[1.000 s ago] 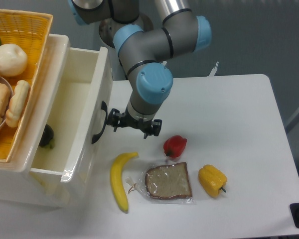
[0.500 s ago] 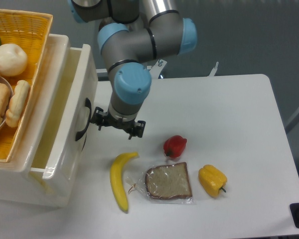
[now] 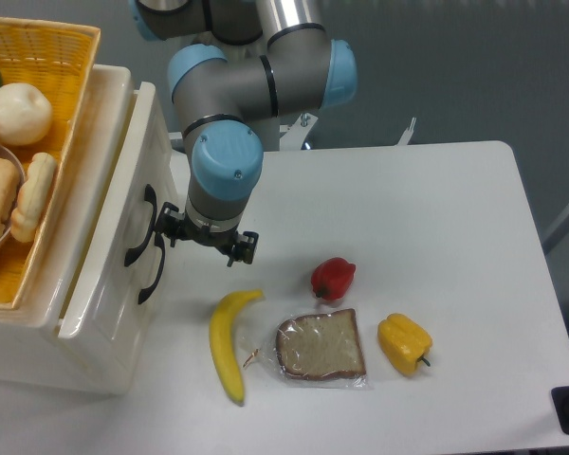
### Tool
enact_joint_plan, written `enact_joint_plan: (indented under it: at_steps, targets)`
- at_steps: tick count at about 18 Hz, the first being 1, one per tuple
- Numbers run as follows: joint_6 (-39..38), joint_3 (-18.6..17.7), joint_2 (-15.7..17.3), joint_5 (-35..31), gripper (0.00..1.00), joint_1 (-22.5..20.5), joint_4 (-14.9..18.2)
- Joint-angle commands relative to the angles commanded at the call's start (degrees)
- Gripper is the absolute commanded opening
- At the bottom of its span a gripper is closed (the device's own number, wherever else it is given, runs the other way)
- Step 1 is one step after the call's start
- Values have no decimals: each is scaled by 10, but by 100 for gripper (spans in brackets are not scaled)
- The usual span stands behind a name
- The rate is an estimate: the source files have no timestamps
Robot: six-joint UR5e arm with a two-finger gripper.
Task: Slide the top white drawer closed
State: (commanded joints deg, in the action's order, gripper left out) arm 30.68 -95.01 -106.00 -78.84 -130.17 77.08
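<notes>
The top white drawer (image 3: 140, 152) sits pushed in almost flush with the cream cabinet, and its curved black handle (image 3: 136, 230) faces right. A like handle of the lower drawer (image 3: 153, 273) shows just beside it. My gripper (image 3: 205, 241) hangs well above the table right in front of the drawer. Its jaws are spread with nothing between them, and the left fingertip (image 3: 165, 228) is at the drawer front by the handle. The inside of the drawer is hidden.
A woven yellow basket (image 3: 62, 43) with food rests on top of the cabinet. On the table lie a banana (image 3: 227, 346), a bagged bread slice (image 3: 320, 347), a red pepper (image 3: 333, 279) and a yellow pepper (image 3: 403, 343).
The gripper has moved left against the drawer front, and the drawer has slid from well open into the cabinet. The dark item inside it is no longer visible.
</notes>
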Motion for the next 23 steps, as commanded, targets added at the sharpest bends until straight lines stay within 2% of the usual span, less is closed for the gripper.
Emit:
enact_joint_plan:
  at_steps: [13, 17, 20, 23]
  targets:
    - [6, 3, -3, 5, 100, -11, -4]
    - [63, 35, -4, -18, 100, -63, -6]
    - [138, 39, 2, -32, 100, -105, -6]
    - [208, 33, 19, -88, 100, -146, -4]
